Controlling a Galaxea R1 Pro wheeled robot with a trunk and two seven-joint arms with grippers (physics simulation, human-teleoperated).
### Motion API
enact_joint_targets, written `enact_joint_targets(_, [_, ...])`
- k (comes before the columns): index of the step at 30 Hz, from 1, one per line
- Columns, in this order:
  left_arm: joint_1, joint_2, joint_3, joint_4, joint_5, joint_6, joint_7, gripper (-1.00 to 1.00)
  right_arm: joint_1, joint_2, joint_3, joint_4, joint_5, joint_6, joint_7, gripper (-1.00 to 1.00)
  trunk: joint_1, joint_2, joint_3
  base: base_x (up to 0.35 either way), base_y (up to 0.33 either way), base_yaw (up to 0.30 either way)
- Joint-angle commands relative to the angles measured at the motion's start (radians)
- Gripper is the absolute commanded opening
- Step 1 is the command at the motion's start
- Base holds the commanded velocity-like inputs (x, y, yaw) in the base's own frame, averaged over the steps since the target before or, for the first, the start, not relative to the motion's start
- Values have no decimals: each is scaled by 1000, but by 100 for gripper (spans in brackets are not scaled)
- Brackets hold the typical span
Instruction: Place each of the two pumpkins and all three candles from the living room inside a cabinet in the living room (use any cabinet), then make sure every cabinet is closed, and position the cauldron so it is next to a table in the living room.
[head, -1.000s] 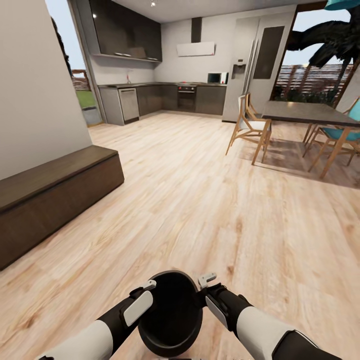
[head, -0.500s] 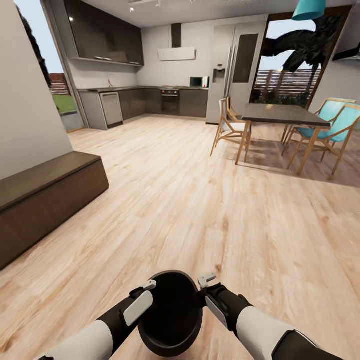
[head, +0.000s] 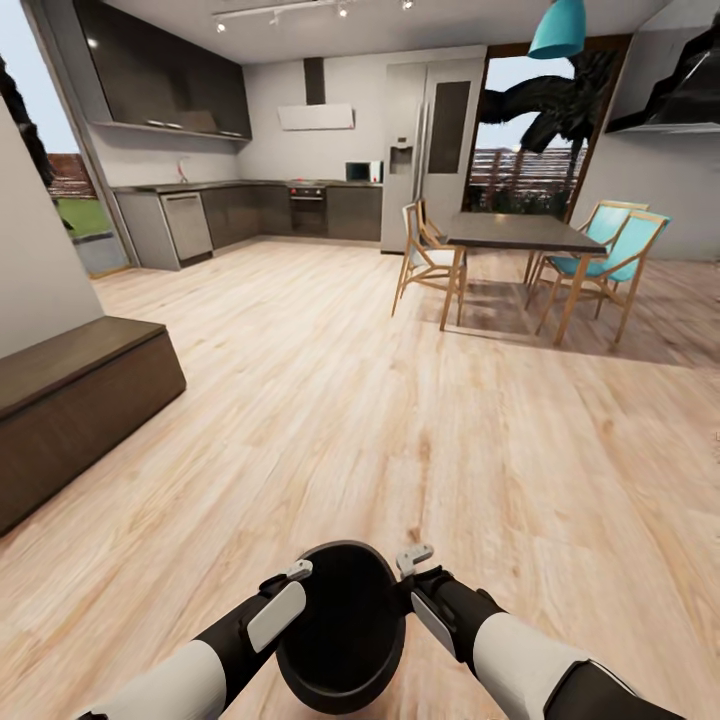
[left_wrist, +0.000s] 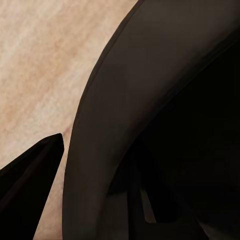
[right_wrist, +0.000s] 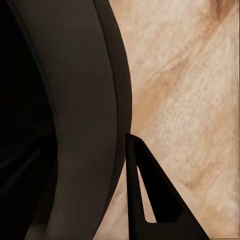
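Floor (head: 380, 400): pale wood planks across the open-plan room, running from the lower edge of the head view up to the kitchen at upper left.
Cabinet (head: 70, 420): long, low dark-brown unit at the left edge, mid-height; the fronts that show sit flush, so it reads as closed (its near end is out of frame).
Dining table (head: 520, 232): dark top, upper right of centre, with a wooden chair (head: 425, 258) on its near-left side and teal chairs (head: 610, 250) to its right.
Cauldron (head: 345, 620): black, round, open mouth upward, at bottom centre, held between the two arms above the floor.
Left gripper (head: 290, 575): set on the cauldron's left rim; the left wrist view shows one dark finger outside the wall and another shape inside, so it appears clamped across the rim, though that view is dark and I cannot be certain.
Right gripper (head: 412, 558): on the right rim, likewise one finger outside the wall in the right wrist view; judged pinched on the rim.
Step in hand: carrying the cauldron toward a table, in my judgement.
Method advised: keep both grips level and equal, drive the base smoothly, hold the pot low, and stop short of the chair legs before lowering.
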Motion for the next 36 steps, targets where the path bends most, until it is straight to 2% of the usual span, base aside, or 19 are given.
enact_joint_targets(1, [0, 1, -2, 10, 8, 2, 5, -100, -5, -3, -28, -3, 4, 0, 3, -100, 0, 0, 1, 0, 0, -206])
enact_joint_targets(36, [-1, -1, -2, 11, 8, 5, 5, -100, -5, -1, -27, -2, 3, 8, 2, -100, 0, 0, 42, 0, 0, -206])
